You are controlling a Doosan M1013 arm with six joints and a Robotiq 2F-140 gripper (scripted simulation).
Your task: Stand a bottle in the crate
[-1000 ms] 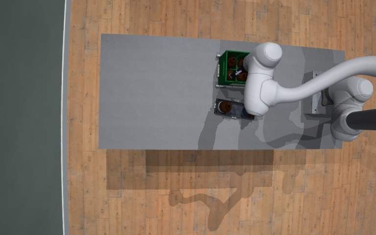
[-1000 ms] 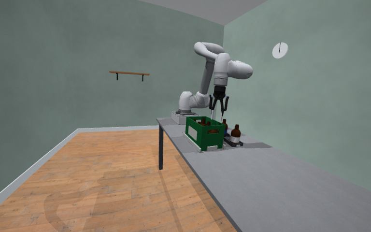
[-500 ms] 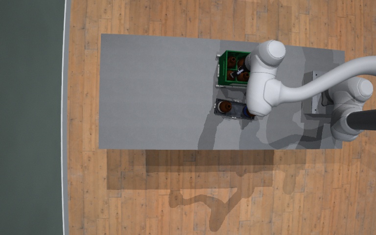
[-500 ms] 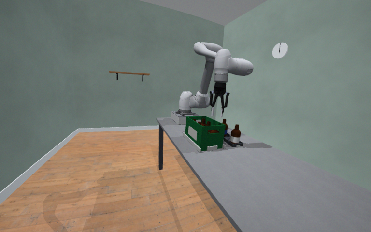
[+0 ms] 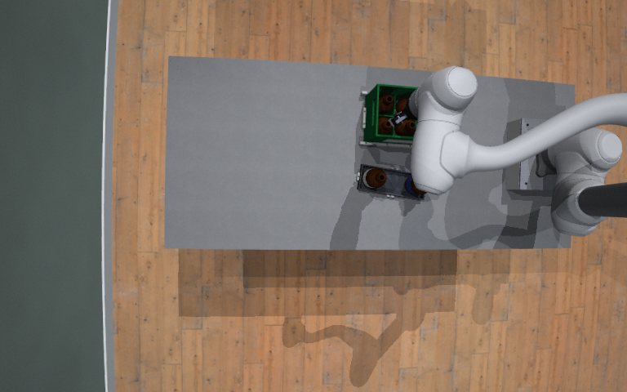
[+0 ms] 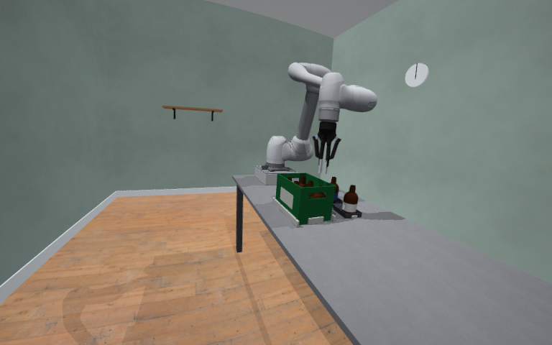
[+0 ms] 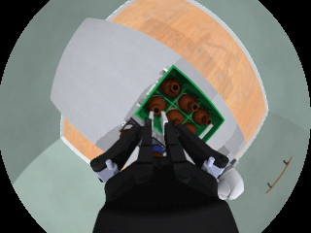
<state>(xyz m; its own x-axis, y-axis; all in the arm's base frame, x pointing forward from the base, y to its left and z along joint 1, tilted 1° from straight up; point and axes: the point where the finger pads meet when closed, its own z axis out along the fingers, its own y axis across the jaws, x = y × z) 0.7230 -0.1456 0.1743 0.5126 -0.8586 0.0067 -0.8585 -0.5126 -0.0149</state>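
Observation:
The green crate (image 5: pixel 390 113) stands on the grey table with several brown bottles (image 5: pixel 385 101) upright in its cells; it also shows in the side view (image 6: pixel 305 197) and the wrist view (image 7: pixel 185 107). The dark tray (image 5: pixel 390 182) lies beside it and carries one brown bottle with a white label (image 6: pixel 350 199) and a second brown bottle, which the arm partly hides from above. My gripper (image 6: pixel 323 168) hangs well above the crate's far side, pointing down. Its fingers are nearly together with nothing between them.
The robot's base plate (image 5: pixel 524 152) sits at the table's end behind the crate and tray. A white rail (image 6: pixel 297 219) lies along the crate's foot. A wooden shelf (image 6: pixel 192 108) and a round clock (image 6: pixel 416 75) are on the walls.

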